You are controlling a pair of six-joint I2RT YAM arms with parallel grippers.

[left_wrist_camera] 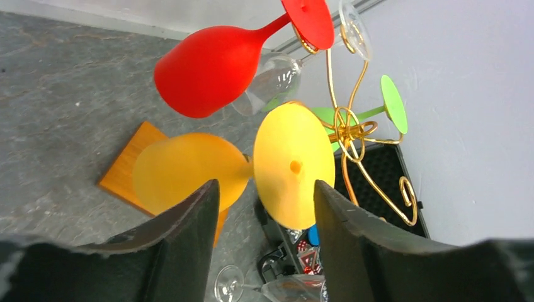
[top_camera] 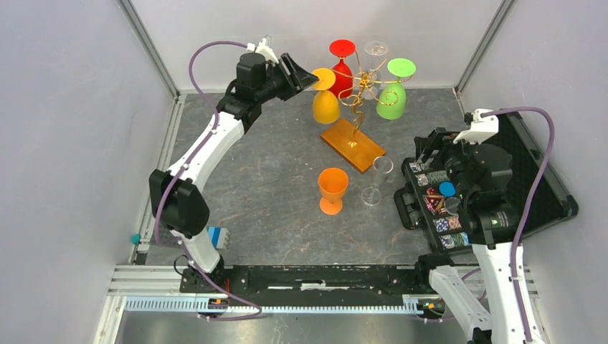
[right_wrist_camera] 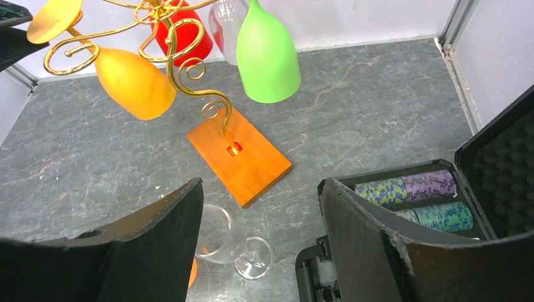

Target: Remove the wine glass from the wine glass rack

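Note:
The gold wire wine glass rack (top_camera: 358, 93) stands on its amber base (top_camera: 352, 143) at the back middle. A yellow glass (top_camera: 326, 100), a red one (top_camera: 343, 72), a clear one (top_camera: 375, 50) and a green one (top_camera: 393, 93) hang upside down from it. My left gripper (top_camera: 301, 77) is open at the yellow glass's foot. In the left wrist view the foot (left_wrist_camera: 293, 163) shows between the open fingers (left_wrist_camera: 189, 233), just beyond their tips. My right gripper (right_wrist_camera: 261, 189) is open and empty, high over the table by the case.
An orange glass (top_camera: 333, 190) and a clear glass (top_camera: 376, 179) stand on the table in front of the rack's base. An open black case of poker chips (top_camera: 437, 208) lies at the right under my right arm. Grey walls close in the table.

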